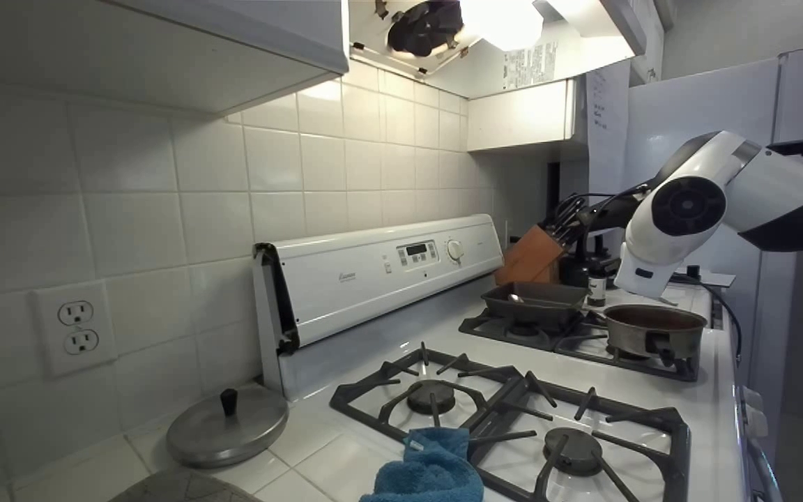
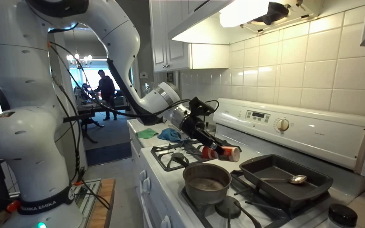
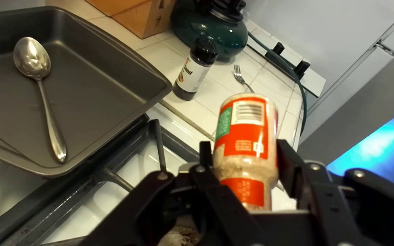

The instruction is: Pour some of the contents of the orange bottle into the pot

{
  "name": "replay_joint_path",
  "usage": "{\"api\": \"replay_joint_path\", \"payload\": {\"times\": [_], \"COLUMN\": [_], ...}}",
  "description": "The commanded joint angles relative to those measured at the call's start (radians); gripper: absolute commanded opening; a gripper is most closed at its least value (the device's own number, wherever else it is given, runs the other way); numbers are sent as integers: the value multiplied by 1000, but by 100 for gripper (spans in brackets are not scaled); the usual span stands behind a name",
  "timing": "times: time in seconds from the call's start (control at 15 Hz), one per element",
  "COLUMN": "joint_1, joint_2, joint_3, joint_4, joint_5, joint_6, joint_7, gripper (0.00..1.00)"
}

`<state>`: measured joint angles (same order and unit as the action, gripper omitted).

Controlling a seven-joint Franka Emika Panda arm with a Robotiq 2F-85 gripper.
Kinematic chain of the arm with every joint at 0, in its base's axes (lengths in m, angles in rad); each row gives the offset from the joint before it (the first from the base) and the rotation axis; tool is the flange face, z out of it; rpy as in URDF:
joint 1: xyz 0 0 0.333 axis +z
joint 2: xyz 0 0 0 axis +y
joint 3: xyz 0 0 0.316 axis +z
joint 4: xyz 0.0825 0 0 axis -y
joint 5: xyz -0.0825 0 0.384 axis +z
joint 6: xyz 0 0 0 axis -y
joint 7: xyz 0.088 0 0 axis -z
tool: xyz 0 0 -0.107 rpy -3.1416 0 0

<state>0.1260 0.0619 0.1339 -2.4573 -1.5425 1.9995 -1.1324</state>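
My gripper is shut on the orange bottle (image 3: 246,140), with one finger on each side of it in the wrist view (image 3: 245,153). The bottle has an orange-red label and pale contents. Its narrower end points back at the palm, and the mouth is hidden there. In an exterior view my gripper (image 2: 220,151) holds the bottle (image 2: 231,152) nearly level, above and behind the pot's far rim. The steel-grey pot (image 2: 206,196) stands on a burner grate. It also shows in an exterior view (image 1: 635,339), where I cannot make out the bottle. A bit of the pot's inside shows in the wrist view (image 3: 181,235).
A dark rectangular pan (image 2: 274,171) with a metal spoon (image 2: 296,179) sits beside the pot. A small dark-capped bottle (image 3: 193,70) and a dark green container (image 3: 210,30) stand behind it. A knife block (image 1: 530,256), a grey lid (image 1: 227,429) and a blue cloth (image 1: 429,470) are around the stove.
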Motion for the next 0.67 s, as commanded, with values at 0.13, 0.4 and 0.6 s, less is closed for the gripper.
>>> {"api": "replay_joint_path", "payload": {"times": [0.13,0.4,0.6], "joint_1": [-9,-12,-23], "joint_2": [-20,-32,-13], "joint_3": [-11,-12,-22], "joint_4": [-6,-9,-1], "joint_5": [-45,-43,-22], "joint_6": [17,31,130], "joint_7": [70,68,85], "gripper": [23,23,23]}}
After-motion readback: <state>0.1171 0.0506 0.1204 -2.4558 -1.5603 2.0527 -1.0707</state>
